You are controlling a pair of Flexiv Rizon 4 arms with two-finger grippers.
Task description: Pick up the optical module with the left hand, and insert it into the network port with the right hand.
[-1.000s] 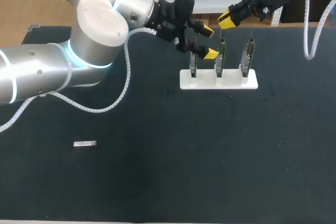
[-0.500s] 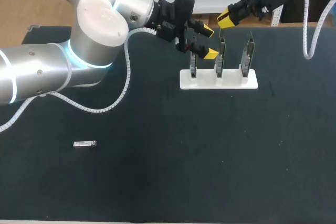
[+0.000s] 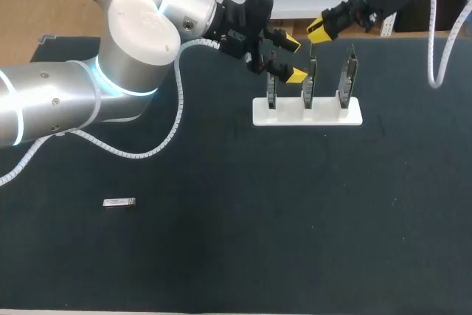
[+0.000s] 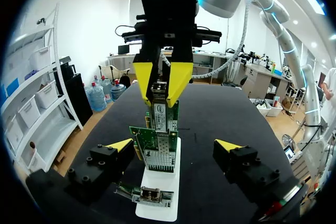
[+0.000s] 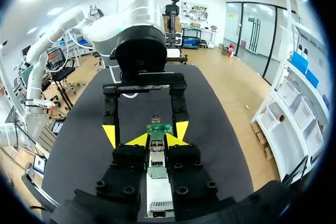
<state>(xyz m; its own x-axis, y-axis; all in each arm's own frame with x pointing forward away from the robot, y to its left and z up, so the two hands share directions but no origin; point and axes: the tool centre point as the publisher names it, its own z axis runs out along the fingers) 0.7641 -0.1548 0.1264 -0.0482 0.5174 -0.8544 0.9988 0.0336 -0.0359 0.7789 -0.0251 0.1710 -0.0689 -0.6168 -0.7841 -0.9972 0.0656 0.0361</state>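
Note:
A small silver optical module point(image 3: 118, 202) lies alone on the dark table at the left. A white rack point(image 3: 306, 114) holds three upright network cards. My left gripper point(image 3: 292, 58) is open beside the rack, with the middle card point(image 4: 156, 142) between its spread fingers point(image 4: 121, 144) and touching neither. My right gripper point(image 3: 321, 29) hangs over the middle card point(image 3: 310, 79), shut on a second silver module point(image 5: 156, 153). From the left wrist, that module point(image 4: 159, 91) shows between the right gripper's point(image 4: 160, 83) yellow tips, right at the card's top edge.
The rack point(image 4: 157, 205) stands near the table's far edge, and its nearest card point(image 4: 144, 195) lies low under my left gripper point(image 4: 174, 145). The left arm point(image 3: 140, 42) curves across the back left. Dark table surface point(image 3: 280, 219) spreads in front of the rack.
My right gripper has shifted very slightly above the middle card. The left arm and the module on the table have not moved.

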